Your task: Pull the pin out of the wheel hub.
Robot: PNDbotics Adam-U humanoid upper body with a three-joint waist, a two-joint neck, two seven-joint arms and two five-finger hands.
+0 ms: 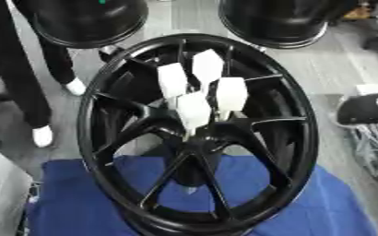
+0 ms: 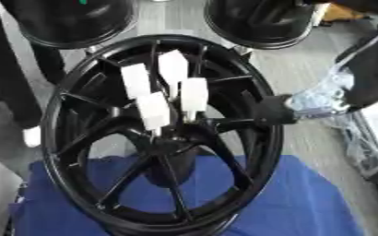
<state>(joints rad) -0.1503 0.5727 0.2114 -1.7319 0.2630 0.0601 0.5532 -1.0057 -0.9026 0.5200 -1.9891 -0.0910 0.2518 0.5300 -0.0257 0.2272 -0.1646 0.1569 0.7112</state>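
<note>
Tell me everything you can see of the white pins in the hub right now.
Four white pins stand in a tight cluster at the middle of the black wheel, above the hub. Each has a chunky, cube-like head that looks like plastic and sits on a thin stem toward the hub, where its lower end is lost among the spokes. They sit close together, some overlapping. No hand touches them.

Access to hub: crowded from above, open from the right.
Four white pins (image 1: 194,109) cluster over the wheel hub (image 1: 194,138), nearly touching; black spokes (image 1: 127,133) fan round it. Right hand (image 2: 274,109) sits at rim (image 2: 274,138), well clear of pins.
</note>
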